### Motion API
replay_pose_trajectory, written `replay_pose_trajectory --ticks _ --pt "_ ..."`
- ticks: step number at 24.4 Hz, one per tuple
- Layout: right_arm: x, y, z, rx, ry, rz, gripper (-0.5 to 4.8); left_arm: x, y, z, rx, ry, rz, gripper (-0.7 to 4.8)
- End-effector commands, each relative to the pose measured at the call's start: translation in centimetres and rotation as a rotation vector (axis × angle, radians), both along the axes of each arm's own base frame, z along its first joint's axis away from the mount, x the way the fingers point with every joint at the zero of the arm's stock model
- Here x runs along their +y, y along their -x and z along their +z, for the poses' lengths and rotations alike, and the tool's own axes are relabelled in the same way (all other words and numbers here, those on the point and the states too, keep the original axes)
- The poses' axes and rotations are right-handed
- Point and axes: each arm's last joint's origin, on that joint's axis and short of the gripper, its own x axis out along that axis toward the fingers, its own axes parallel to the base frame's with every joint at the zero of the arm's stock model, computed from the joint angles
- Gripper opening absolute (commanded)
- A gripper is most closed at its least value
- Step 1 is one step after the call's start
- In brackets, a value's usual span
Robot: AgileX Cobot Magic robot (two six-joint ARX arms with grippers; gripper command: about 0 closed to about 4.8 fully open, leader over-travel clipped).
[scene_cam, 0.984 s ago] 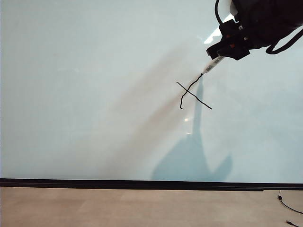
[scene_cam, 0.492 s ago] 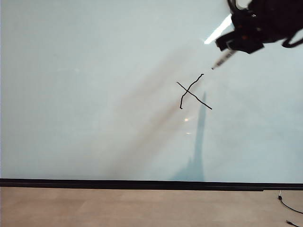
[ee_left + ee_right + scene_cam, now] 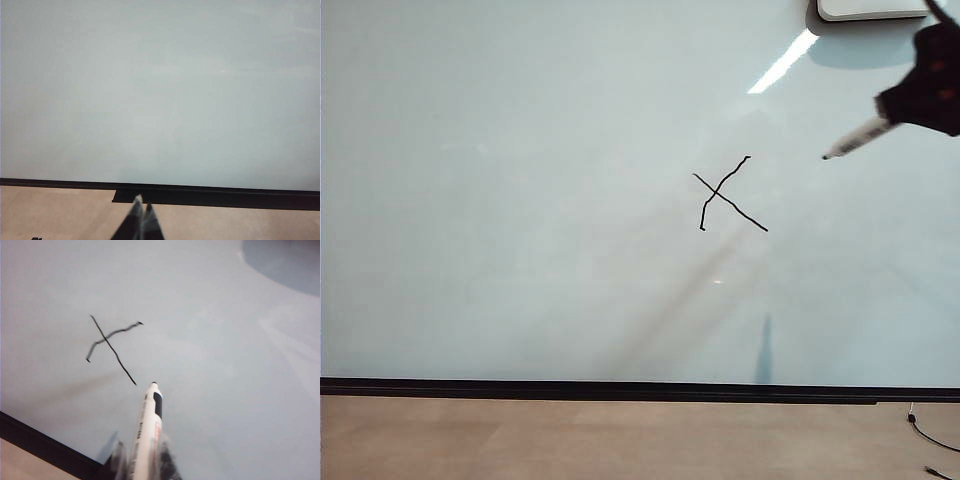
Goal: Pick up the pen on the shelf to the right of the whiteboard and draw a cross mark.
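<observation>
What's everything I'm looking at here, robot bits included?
whiteboard: one, pale bluish-white, fills most of the view, black strip along its lower edge.
cross mark: one, thin black, right of the board's middle.
pen: one, white with dark tip, upper right, off the board, held.
shelf: one, white, top right corner.
table top: tan, below the board.
cable: black, on the table top at lower right.
right gripper: black, shut on pen, upper right.
left gripper: dark, shut, low by the board's lower edge.
</observation>
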Motion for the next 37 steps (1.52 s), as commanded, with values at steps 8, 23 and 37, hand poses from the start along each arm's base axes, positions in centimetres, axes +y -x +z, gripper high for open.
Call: replay_pose_trajectory --ticks 8,23,37 --pt "-2.1 2.8 -1.8 0.014 -0.043 -0.038 -0.05 0.0 0.0 0.2 -0.015 -0.005 -0.001 -0.04" --pt "-3.9 5.2 -2.8 0.021 -0.067 -0.085 -0.05 0.0 0.0 0.2 -0.015 -0.005 -0.001 -0.05" --pt "-4.9 4.4 -4.4 0.074 -0.092 -0.172 -0.05 0.0 0.0 0.2 -0.015 -0.005 -0.001 -0.04"
